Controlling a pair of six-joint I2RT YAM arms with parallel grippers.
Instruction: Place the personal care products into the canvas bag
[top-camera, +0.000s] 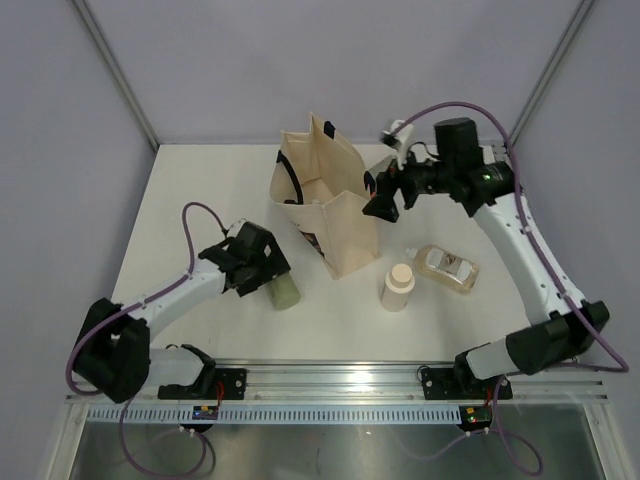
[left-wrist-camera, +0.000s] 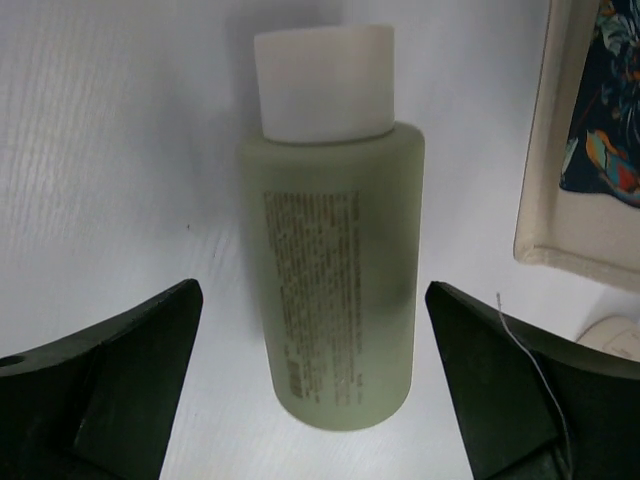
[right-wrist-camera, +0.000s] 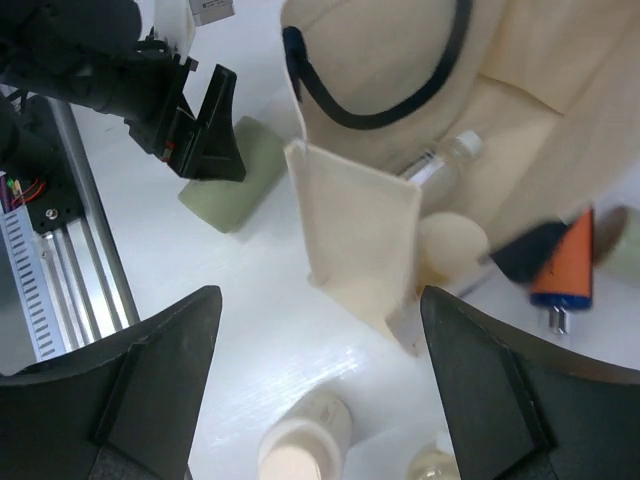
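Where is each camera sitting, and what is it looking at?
Top external: high behind the robot, looking down at the white table and upright beige canvas bag; left arm and right arm show.
Left wrist: just above the lying sage-green white-capped bottle, facing down; left gripper's black fingers show.
Right wrist: by the bag's rim, looking down into it; right gripper's fingers show.
Shared: all three see bottle and bag.
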